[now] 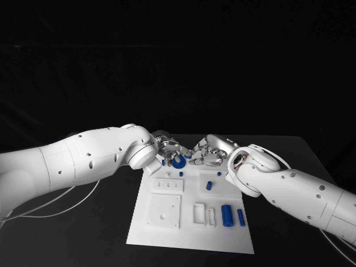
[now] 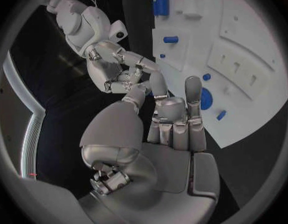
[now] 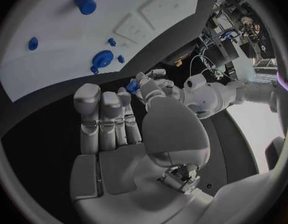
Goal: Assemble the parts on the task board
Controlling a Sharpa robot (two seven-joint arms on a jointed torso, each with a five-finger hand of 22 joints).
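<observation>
At the far end of the white task board (image 1: 190,222) my left hand (image 1: 167,148) and right hand (image 1: 211,152) meet fingertip to fingertip above the table. A small blue part (image 3: 133,86) sits where they meet, pinched between thumb and finger of my right hand (image 3: 119,129). In the left wrist view the same part (image 2: 146,90) shows between the thumb and a finger of my left hand (image 2: 172,124), so both hands hold it. A blue gear (image 1: 179,162) lies on the board just below the hands, also seen from the left wrist (image 2: 205,98) and from the right wrist (image 3: 101,59).
A thick blue cylinder (image 1: 226,212) and a slim blue pin (image 1: 241,217) stand near the board's right front. Another blue peg (image 1: 209,184) and small blue studs (image 1: 221,174) sit mid-board. White raised blocks (image 1: 165,210) occupy the board's left half. Black table surrounds it.
</observation>
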